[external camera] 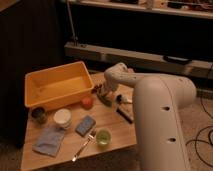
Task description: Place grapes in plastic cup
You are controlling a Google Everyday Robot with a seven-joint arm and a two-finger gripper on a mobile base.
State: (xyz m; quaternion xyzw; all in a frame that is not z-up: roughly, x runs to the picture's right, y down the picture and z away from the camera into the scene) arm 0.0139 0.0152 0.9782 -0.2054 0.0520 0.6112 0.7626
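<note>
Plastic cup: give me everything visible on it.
The plastic cup is small, short and round, translucent light green, plastic by its look. It stands upright, mouth up, near the front edge of the wooden table; nothing dark shows inside. A fork lies just to its left in the view, tines toward it; contact unclear. The gripper hangs low at the table's back, well away from it.
</note>
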